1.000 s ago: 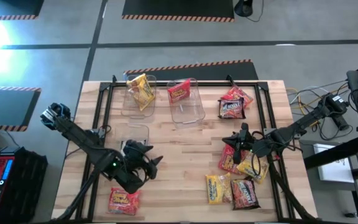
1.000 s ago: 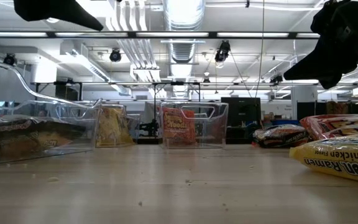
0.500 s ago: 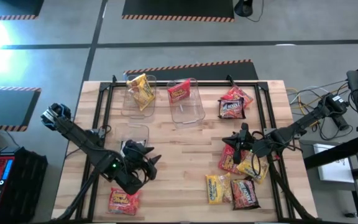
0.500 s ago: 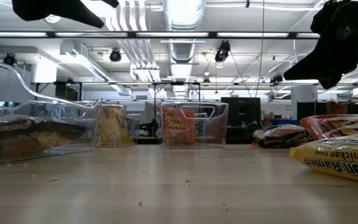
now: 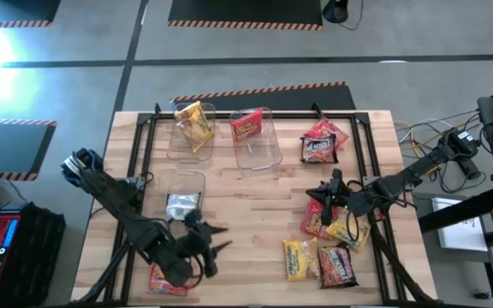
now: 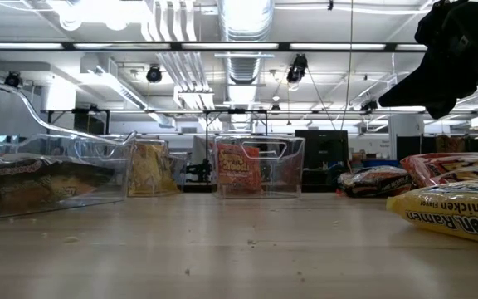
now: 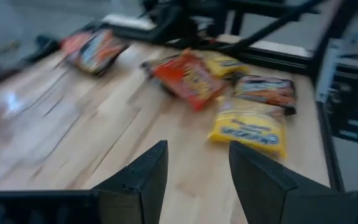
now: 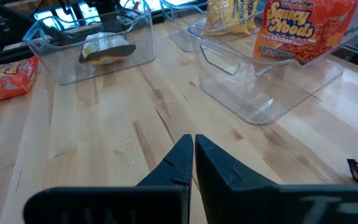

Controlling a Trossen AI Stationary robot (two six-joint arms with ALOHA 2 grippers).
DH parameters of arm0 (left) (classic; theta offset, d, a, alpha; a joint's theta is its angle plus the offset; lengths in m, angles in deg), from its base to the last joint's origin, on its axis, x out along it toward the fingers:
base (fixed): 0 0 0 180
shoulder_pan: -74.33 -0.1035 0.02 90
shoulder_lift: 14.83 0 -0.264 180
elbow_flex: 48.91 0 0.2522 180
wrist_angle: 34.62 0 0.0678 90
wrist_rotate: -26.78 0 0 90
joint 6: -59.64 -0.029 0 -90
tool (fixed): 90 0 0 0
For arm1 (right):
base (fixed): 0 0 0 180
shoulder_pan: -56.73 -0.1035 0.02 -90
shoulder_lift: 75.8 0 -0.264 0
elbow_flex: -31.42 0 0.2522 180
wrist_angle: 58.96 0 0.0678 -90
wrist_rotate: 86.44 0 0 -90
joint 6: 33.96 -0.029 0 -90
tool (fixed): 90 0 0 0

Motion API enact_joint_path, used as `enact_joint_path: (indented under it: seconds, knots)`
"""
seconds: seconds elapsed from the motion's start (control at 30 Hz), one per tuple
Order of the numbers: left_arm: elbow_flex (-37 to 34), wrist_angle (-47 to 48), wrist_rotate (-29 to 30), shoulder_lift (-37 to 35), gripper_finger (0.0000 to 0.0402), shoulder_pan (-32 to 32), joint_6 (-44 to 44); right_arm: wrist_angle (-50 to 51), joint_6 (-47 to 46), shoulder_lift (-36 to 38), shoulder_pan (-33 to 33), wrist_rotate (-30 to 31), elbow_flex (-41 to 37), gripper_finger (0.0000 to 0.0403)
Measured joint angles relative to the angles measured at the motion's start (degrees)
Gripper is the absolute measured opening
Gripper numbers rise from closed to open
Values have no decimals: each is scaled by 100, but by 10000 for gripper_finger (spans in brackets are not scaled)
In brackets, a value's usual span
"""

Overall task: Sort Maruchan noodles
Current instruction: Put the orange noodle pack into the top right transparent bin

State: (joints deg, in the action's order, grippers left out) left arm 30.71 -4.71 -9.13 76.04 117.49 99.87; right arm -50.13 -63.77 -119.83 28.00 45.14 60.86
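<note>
Left gripper [image 5: 215,242], fingers parted and empty, hovers between a clear bin [image 5: 182,193] and a red packet [image 5: 166,278].

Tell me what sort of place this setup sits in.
Probably a robotics lab or industrial workshop: exposed ceiling ducts and strip lights overhead, hazard-striped floor mats on concrete, and a butcher-block table with clear sorting bins.
</note>
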Motion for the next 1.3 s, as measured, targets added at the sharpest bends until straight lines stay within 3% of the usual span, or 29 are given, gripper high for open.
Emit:
enact_joint_path:
  seconds: [0.17,0.33,0.53,0.67,0.8,1.0,1.13,1.3]
  knots:
    - [1,-1067,-135,521,153,32,-1235,-4,0,0,1,0,0,9]
    - [-1,-1229,-243,802,152,22,-1151,-4,86,0,13,77,0,9]
    - [-1,-578,368,488,152,-16,-835,2,87,0,13,22,0,9]
    - [-56,-651,341,446,152,-123,-921,-213,83,2,28,44,1,9]
    - [-319,-1664,240,712,152,-315,-1047,-284,-47,2,26,24,2,9]
    - [-1391,-4668,-20,663,152,-568,-2268,-258,-156,-1,26,-337,1,9]
    - [-2233,-6358,-889,499,152,-998,-3033,-322,-170,-2,26,-410,1,9]
    - [-3040,-7581,-2753,398,152,-1887,-3072,-373,-173,-2,28,-372,0,9]
